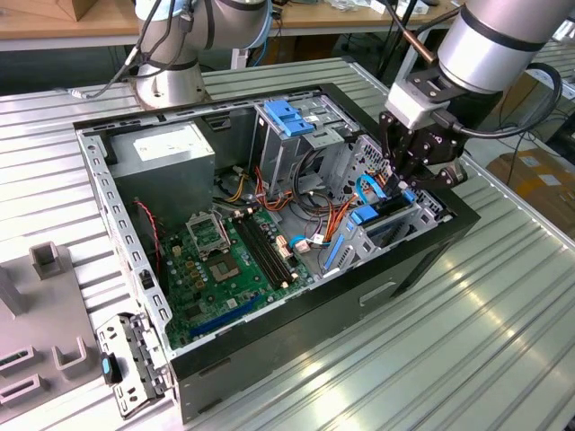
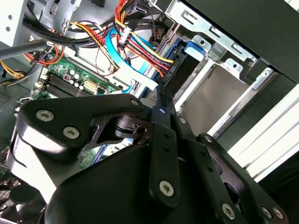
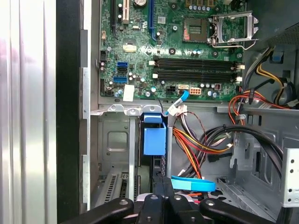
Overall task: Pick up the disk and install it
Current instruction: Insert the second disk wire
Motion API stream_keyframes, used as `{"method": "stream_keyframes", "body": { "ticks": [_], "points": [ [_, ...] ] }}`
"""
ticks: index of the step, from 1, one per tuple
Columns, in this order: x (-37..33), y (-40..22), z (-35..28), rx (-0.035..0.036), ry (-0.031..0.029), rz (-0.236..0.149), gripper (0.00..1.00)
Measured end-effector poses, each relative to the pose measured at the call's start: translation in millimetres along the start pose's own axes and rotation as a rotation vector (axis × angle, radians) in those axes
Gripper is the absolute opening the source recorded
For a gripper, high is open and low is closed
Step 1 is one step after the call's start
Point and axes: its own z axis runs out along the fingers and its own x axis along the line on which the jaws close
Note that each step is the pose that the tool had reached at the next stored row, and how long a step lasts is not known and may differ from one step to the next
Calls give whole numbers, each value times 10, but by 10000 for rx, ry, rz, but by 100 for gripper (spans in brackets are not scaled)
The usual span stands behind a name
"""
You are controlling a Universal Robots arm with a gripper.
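a robotics lab or workshop is shown. an opened computer case (image 1: 269, 224) is laid on its side on a ribbed metal worktable (image 1: 467, 341), with its motherboard (image 1: 229, 260) and loose wiring exposed. a robot arm's base (image 1: 171, 81) is bolted to the table behind the case. wooden benches (image 1: 54, 22) strung with cables are seen in the background, cardboard boxes (image 1: 539, 180) are stacked beside the table, and grey fixture blocks (image 1: 45, 260) are set at one edge
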Motion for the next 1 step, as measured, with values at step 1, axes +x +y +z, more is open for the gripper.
{"method": "stream_keyframes", "body": {
  "ticks": [1],
  "points": [
    [0, 0, 0, 0, 2, 0, 11]
  ]
}}
